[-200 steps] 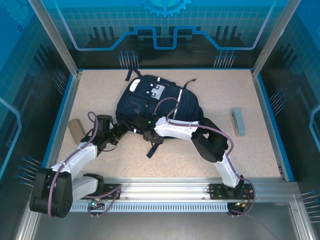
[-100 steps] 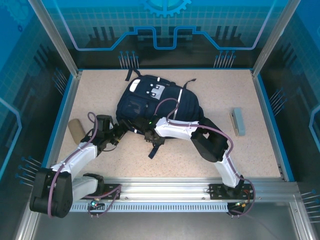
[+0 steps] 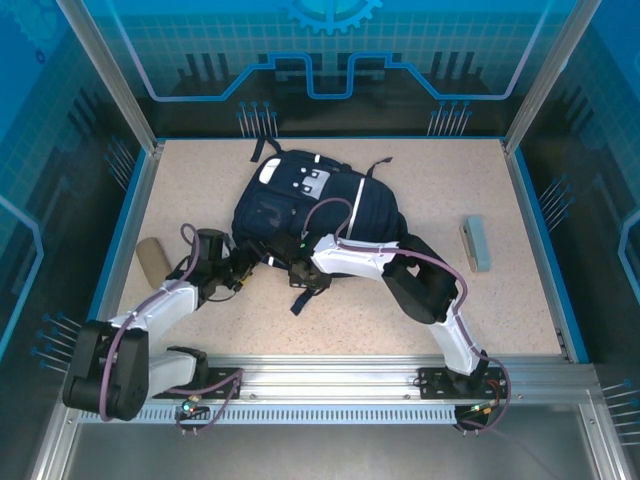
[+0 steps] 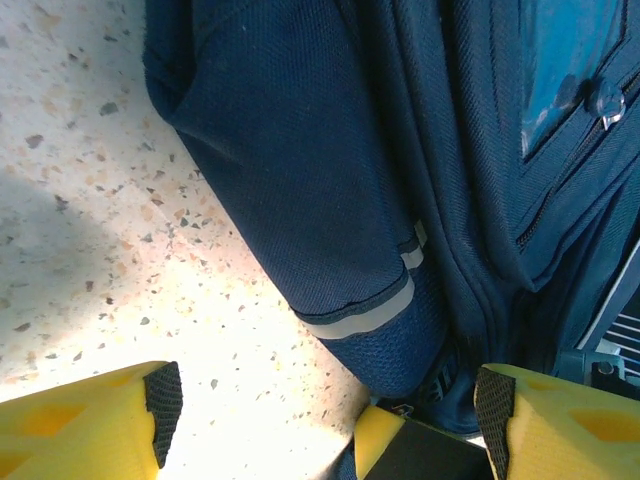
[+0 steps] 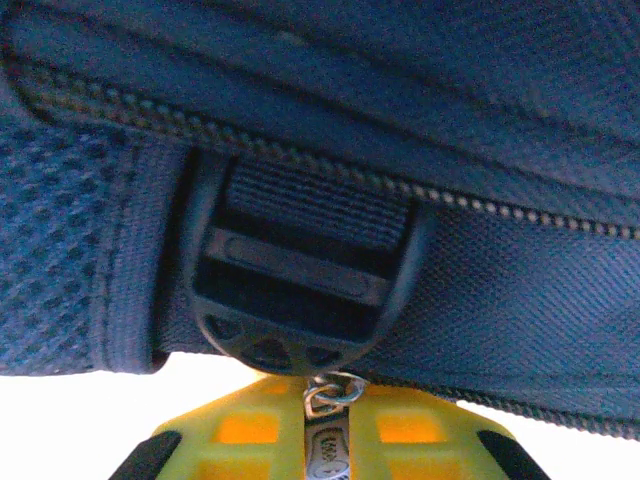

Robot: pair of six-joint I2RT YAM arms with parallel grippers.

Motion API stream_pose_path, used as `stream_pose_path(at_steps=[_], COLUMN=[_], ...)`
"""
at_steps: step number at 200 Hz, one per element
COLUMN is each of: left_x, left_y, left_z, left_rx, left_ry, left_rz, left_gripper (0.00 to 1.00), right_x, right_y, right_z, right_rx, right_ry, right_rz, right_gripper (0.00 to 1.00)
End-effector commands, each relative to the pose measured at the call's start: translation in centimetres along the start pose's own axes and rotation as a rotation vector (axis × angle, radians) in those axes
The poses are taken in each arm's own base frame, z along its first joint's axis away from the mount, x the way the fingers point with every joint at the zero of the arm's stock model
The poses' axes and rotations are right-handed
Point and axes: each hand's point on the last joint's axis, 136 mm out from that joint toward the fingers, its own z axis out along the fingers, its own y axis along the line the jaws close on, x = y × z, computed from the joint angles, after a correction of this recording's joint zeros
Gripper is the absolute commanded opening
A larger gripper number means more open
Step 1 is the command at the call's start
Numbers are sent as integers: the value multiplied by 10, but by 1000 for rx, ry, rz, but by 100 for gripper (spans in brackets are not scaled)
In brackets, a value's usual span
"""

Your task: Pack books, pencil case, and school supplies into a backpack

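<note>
I'm at unzipping the backpack (image 3: 300, 205), which lies hard against my right gripper (image 5: 325, 440); it pinches the zipper pull (image 5: 330, 393) tight. My left gripper (image 4: 320, 405) gapes empty at the backpack's corner. Next, I'd drag the pull along steadily.
</note>
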Motion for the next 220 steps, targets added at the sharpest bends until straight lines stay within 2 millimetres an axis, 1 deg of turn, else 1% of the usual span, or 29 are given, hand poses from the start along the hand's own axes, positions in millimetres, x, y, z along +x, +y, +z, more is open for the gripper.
stream_pose_path(at_steps=[1,20,49,69,87,115,130,141,154,166,201,220], left_x=[7,13,18,16,11,6,4,2,0,-2,-6,-8], left_y=[-10,-15,-25,-30,-29,-26,-19,-14,-10,-7,1,2], left_z=[8,17,32,39,43,48,51,51,51,50,46,43], left_rx=[48,63,103,130,131,121,89,67,49,27,-22,-37], left_ry=[36,56,72,62,27,2,-16,-31,-46,-57,-87,-98], left_rz=[-7,-5,-5,-18,-33,-52,-60,-65,-62,-51,-22,-8], left_gripper=[77,74,70,64,57,41,29,19,7,0,0,0], right_x=[0,-5,-6,-6,-4,-4,-4,-4,-6,-8,-8,-6], right_y=[-3,-1,3,1,-1,-3,-6,-10,-19,-32,-79,-110], right_z=[-8,-22,-37,-41,-42,-40,-37,-35,-32,-31,-34,-38], right_rx=[-2,-18,-66,-77,-77,-74,-59,-48,-27,13,114,178], right_ry=[-15,-55,-90,-95,-93,-93,-91,-90,-102,-118,-145,-151], right_rz=[-46,-67,-96,-103,-109,-120,-120,-114,-111,-111,-95,-78], right_gripper=[11,9,9,9,9,9,9,9,9,9,9,9])
